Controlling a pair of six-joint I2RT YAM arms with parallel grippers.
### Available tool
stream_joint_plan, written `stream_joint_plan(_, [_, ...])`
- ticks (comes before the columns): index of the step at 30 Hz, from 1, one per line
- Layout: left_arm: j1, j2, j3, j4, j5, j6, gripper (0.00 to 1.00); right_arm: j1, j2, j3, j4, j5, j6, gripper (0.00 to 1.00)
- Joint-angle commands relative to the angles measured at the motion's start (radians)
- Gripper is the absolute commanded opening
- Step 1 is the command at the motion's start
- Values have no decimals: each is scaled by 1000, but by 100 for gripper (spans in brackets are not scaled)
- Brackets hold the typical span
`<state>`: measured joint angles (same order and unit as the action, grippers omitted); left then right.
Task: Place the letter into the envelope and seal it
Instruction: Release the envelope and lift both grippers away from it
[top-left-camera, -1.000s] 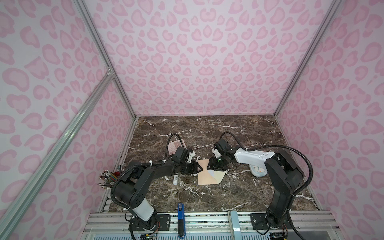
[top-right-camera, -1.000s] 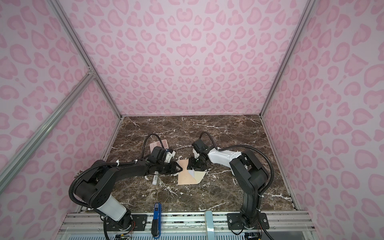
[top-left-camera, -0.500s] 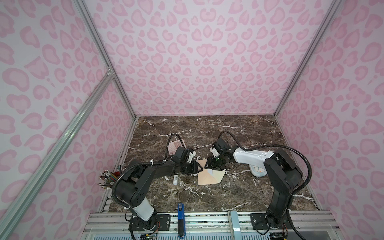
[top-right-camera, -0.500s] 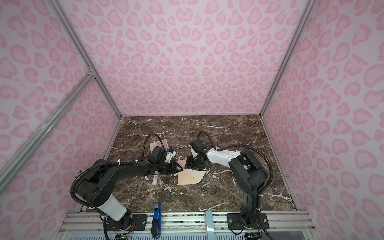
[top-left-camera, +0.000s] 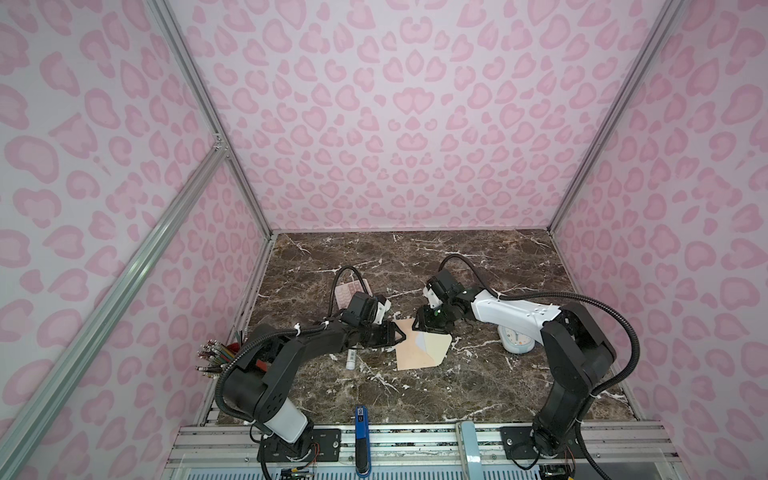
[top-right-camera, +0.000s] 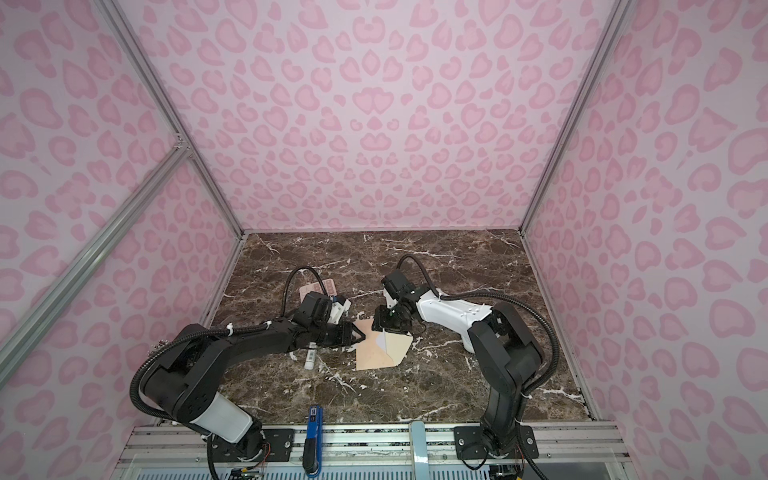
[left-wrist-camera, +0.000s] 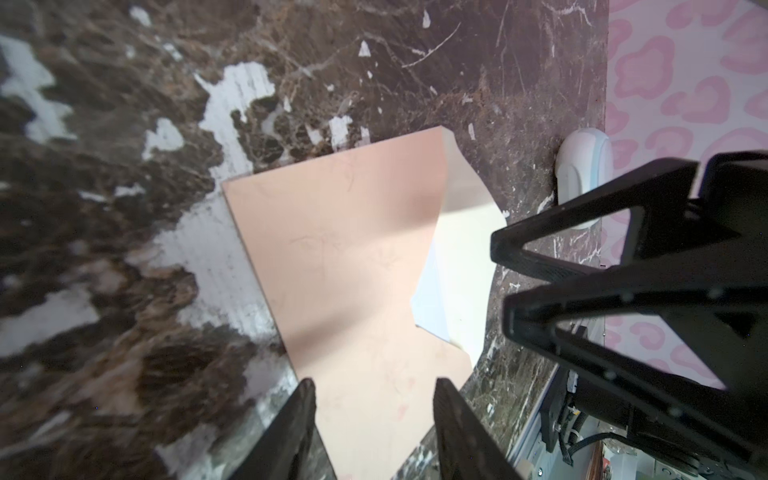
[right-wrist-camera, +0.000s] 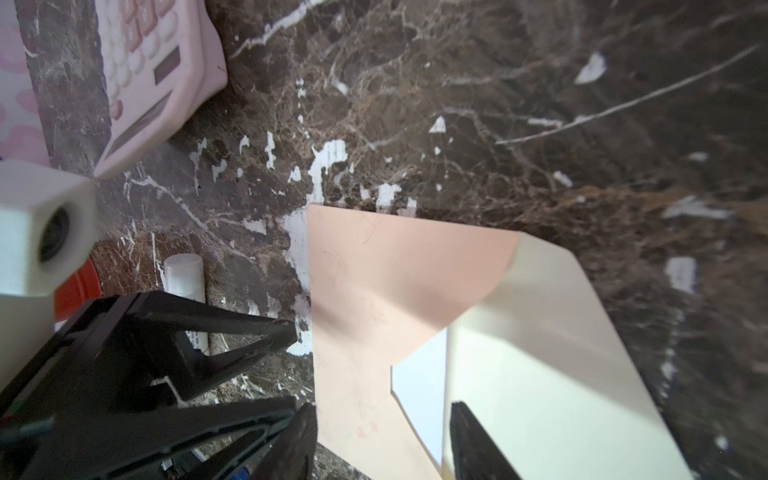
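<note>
Near the middle of the marble table (top-left-camera: 457, 395): the envelope (top-left-camera: 409, 357), peach, cream flap (top-left-camera: 438, 347) lying open toward the right arm. Tucked in its mouth, the letter (right-wrist-camera: 424, 374), only a white sliver showing. Probably light and limp, quick to buckle or skate on polished stone. Best pinned flat, flap taken near its free edge. At the envelope's far left corner, the left gripper (left-wrist-camera: 374, 432), fingers apart, clamping nothing. By the mouth, the right gripper (right-wrist-camera: 382, 440), likewise parted, empty. Farther out, a pink calculator (right-wrist-camera: 153, 70) and a white tube (right-wrist-camera: 185, 274).
</note>
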<state>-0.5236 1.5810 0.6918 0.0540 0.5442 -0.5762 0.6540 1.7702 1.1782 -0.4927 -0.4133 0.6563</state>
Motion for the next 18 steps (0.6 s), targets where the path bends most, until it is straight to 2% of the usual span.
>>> stream_joint_plan(1, [1, -42, 14, -41, -18, 9, 50, -2, -30, -1, -56, 50, -21, 54])
stream_joint_plan(9, [0, -252, 41, -196, -87, 30, 51, 0, -158, -57, -57, 90, -4, 54])
stream_joint_plan(18, [0, -550, 31, -435, -293, 45, 54, 60, -342, -184, 52, 159, -30, 54])
